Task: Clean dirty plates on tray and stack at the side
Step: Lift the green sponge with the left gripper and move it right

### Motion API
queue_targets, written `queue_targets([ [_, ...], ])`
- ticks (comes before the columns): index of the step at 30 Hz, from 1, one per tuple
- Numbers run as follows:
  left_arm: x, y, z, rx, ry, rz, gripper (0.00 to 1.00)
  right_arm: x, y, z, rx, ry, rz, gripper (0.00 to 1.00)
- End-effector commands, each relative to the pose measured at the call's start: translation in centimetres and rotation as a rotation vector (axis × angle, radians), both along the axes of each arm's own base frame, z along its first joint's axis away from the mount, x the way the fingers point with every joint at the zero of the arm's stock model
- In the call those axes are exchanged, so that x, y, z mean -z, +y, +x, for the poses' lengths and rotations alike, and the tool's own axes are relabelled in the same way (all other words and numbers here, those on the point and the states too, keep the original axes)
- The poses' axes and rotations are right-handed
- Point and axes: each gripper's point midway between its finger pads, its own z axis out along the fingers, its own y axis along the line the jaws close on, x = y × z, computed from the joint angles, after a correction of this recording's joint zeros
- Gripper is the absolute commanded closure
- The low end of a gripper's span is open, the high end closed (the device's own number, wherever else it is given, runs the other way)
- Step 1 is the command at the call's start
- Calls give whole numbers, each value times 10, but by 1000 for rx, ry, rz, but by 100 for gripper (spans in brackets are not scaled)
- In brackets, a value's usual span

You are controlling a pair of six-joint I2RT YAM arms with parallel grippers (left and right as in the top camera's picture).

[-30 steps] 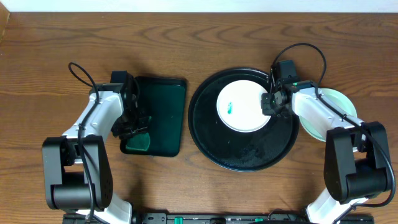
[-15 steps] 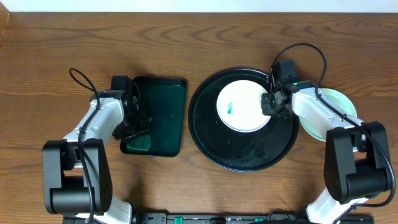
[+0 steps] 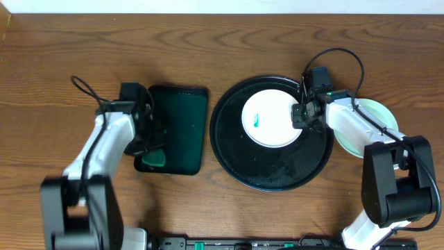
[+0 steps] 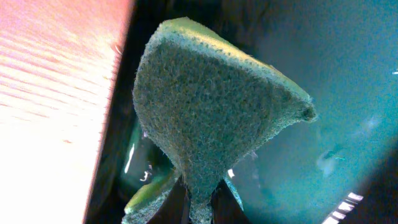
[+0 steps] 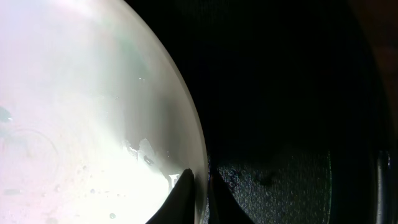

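Observation:
A white plate (image 3: 270, 119) with a small green smear lies in the round black tray (image 3: 272, 170). My right gripper (image 3: 300, 115) is shut on that plate's right rim (image 5: 186, 124), one finger over it and one under, gripper (image 5: 200, 180). A pale mint-green plate (image 3: 380, 114) rests on the table right of the tray, mostly under the right arm. My left gripper (image 3: 147, 142) is shut on the green sponge (image 4: 205, 112), pinching it around its middle, gripper (image 4: 200, 199), just above the rectangular dark tray (image 3: 182, 128).
The rectangular tray (image 4: 336, 74) has a wet teal floor. Bare wooden table (image 3: 208, 48) lies behind both trays. Cables (image 3: 340, 55) loop above the right arm.
The left gripper has closed on the sponge and lifted it off the tray floor. The right arm has stayed still with the plate's rim between its fingers.

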Motion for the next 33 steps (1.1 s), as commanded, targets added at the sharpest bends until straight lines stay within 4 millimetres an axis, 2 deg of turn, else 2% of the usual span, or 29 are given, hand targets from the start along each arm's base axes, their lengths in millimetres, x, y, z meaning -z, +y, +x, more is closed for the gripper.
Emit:
queue_targets([
  [1,-45,1,13,4,-167,5,93,-1,-1,-1,4,-3,-5,94],
  [7,-87,-9,15,17,-320,-44,93,-1,-1,-1,4,-2,-5,98],
  [10,-97,-9,17,16,-366,-46,93,-1,-1,-1,4,-2,-5,99],
  [16,-108,-17,27,38,-398,-62,93,-1,1,-2,0,4,6,82],
  [17,-107,-21,28,52,-395,-64,93,-1,2,-2,-1,4,10,79],
  [19,-103,-28,29,76,-383,-63,93,-1,3,-3,-2,6,12,69],
  [21,-98,-36,32,100,-373,-67,93,0,2,-4,-2,12,11,64],
  [26,-74,-59,41,166,-326,-78,93,0,2,-5,-2,17,10,48],
  [29,-56,-69,47,195,-294,-81,93,0,2,-5,-2,17,10,43],
  [33,-35,-79,55,218,-265,-83,93,0,2,-5,-2,16,10,42],
])
